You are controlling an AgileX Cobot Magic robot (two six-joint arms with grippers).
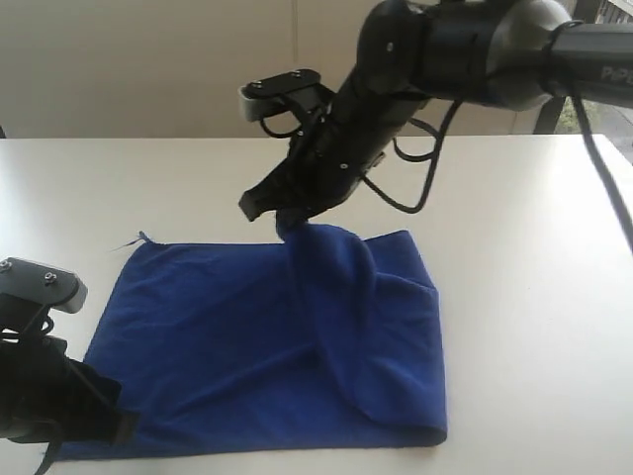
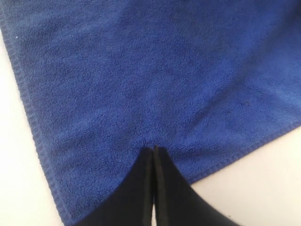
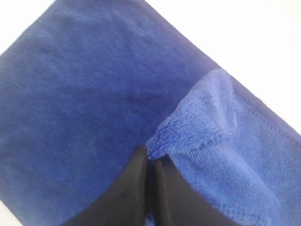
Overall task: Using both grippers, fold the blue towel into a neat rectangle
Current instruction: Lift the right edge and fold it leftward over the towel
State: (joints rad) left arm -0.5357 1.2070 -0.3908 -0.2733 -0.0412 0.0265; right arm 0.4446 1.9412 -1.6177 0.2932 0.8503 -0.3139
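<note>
On bench (image 1: pixel 524 198), toward its near edge: towel (image 1: pixel 208 317), flat, one corner raised. Right end effector (image 1: pixel 284 220) is clamped on that corner; left end effector (image 1: pixel 121 427), closed, is above another corner. Step judged: first fold. Next: raised corner to be carried across, edges matched.

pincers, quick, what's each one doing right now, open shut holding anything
Left pincer: shut, tips above the blue towel near a corner; a grip on it cannot be told.
Right pincer: shut on the blue towel, a fold lifted.
</note>
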